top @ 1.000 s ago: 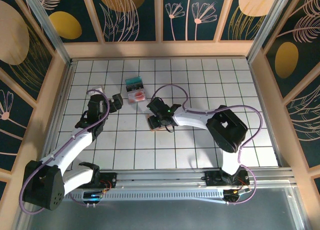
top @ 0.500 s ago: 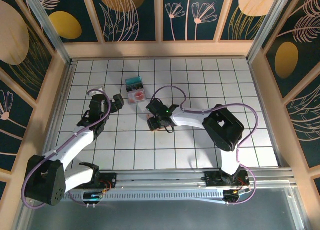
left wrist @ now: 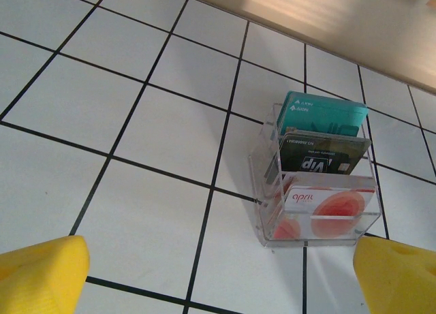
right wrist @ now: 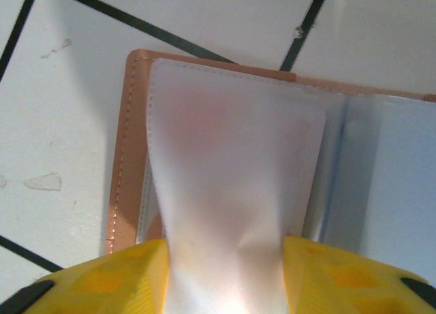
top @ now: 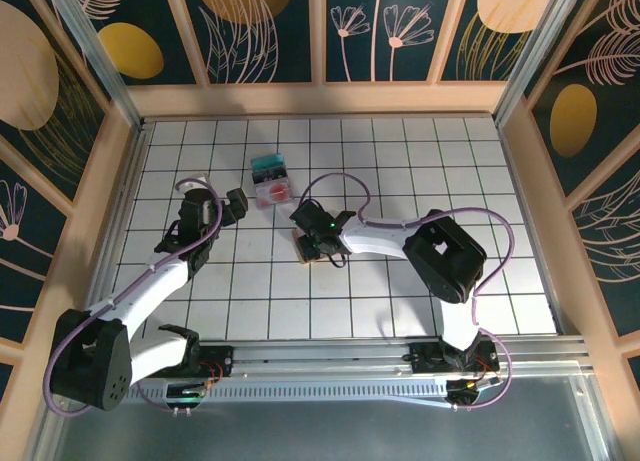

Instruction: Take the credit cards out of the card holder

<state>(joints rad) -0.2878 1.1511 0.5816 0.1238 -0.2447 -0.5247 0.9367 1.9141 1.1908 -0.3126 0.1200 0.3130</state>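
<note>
We see a clear acrylic stepped stand [top: 271, 181] on the white tiled worktop [top: 400, 151], and we place everything else from it. Three credit cards stand upright in its slots. A teal plastic card [left wrist: 323, 115] is in the rearmost slot, a dark card printed "VIP" [left wrist: 320, 159] is in the middle, and a red-and-white card [left wrist: 330, 206] is in the front.

The left gripper [top: 235, 203] hovers just to the left of the stand, not touching it. In its wrist view its yellow fingertips [left wrist: 41, 273] sit at opposite bottom corners, spread wide with nothing between them but bare tile, and the stand lies ahead of them.

The small tan-pink leather-like folding card holder [top: 301, 252] lies flat on the worktop, near the stand. It is towards the arm bases from the stand and a little to its right, and clear of it. The right gripper [top: 306, 243] is down on top of it.

In the right wrist view we see the card holder [right wrist: 126, 157] spread open, its stitched edge to the left and pale greyish-blue pockets to the right. The right gripper [right wrist: 225, 280] is clamped on a frosted translucent sleeve [right wrist: 231, 164] of the card holder. The yellow fingers [right wrist: 102, 280] press in from both sides, so the sleeve puckers and lifts between them. We cannot tell whether a card sits inside that sleeve.
</note>
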